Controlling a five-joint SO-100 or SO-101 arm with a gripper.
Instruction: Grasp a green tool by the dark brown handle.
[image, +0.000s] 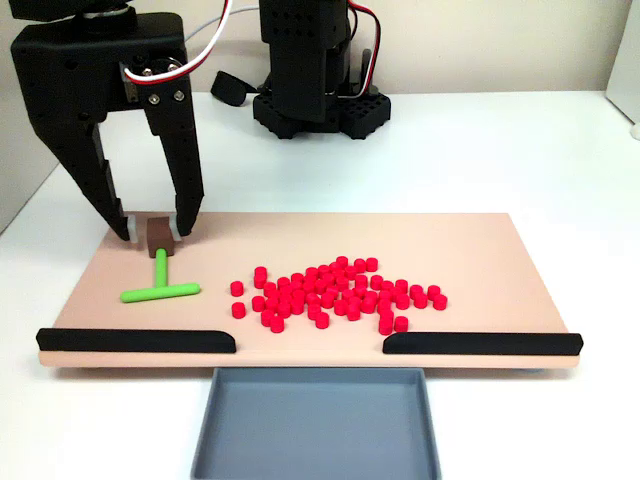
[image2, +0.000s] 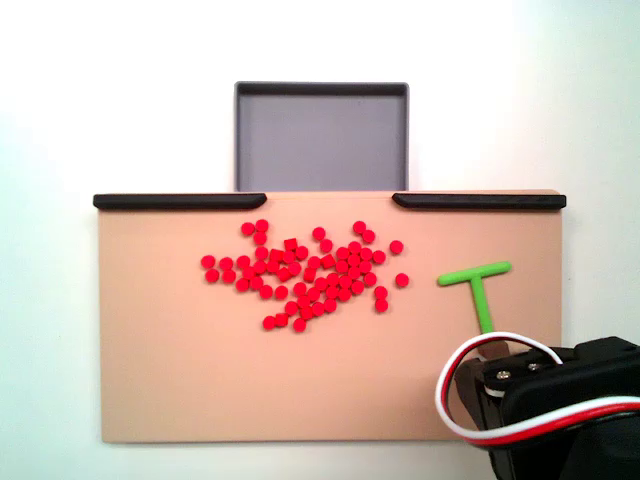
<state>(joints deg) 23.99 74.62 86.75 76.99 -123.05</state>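
In a fixed view, the claw (image: 153, 230) stands at the left of the frame, its two fingers narrowed around the dark brown handle (image: 159, 234), one pad on each side; whether they are already pressing I cannot tell. The green tool (image: 161, 280) lies flat on the tan board (image: 480, 240), its stem running from the handle down the frame to the crossbar, so the handle sits directly between the fingertips.

**White table, tan board on top**

A white table (image: 560, 150) carries a tan board (image: 480, 250) across mid-frame, a grey tray (image: 320, 425) at bottom centre against the board's near edge, and the arm's black base (image: 320, 105) at upper centre.
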